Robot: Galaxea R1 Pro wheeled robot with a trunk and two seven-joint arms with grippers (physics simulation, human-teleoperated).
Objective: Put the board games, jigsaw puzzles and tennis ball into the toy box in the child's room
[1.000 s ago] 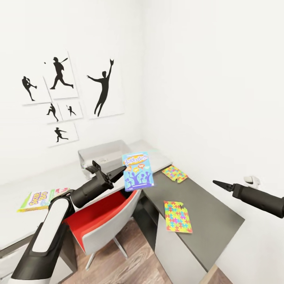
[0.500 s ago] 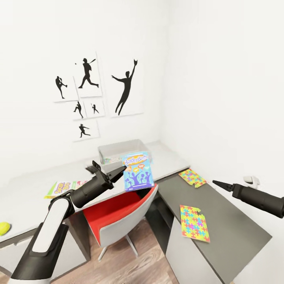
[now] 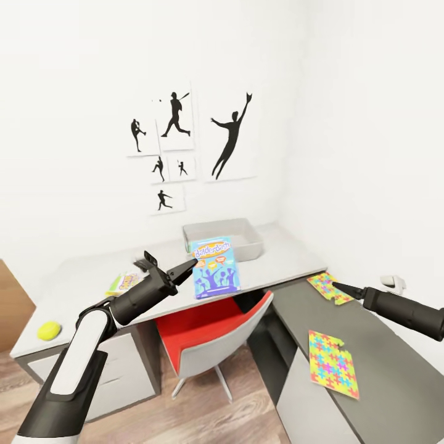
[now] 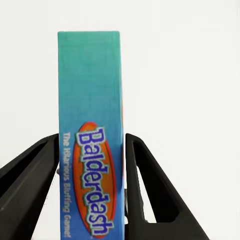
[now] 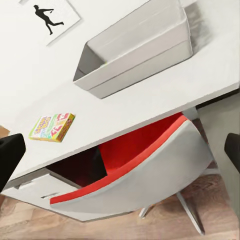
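Note:
My left gripper (image 3: 192, 265) is shut on a blue Balderdash board game (image 3: 214, 267), held upright in the air over the desk's front edge. The left wrist view shows the box's teal edge (image 4: 90, 150) clamped between both black fingers (image 4: 35, 167). Behind it the grey toy box (image 3: 225, 238) stands on the white desk, also seen as the open box (image 5: 135, 50). A second board game (image 3: 125, 282) lies flat on the desk, and a tennis ball (image 3: 49, 330) rests near the left end. Two jigsaw puzzles (image 3: 328, 287) (image 3: 333, 364) lie on the grey side desk. My right gripper (image 3: 339, 286) hovers open beside the nearer-corner puzzle.
A red and grey chair (image 3: 213, 336) is tucked under the corner of the L-shaped desk (image 3: 80, 296). Drawers sit below the desk's left end. A small white object (image 3: 393, 282) sits by the right wall. Wood flooring lies in front.
The whole picture has slid right as the camera turned left, bringing the desk's left end and the tennis ball into view. Both arms keep their pose, the game still held.

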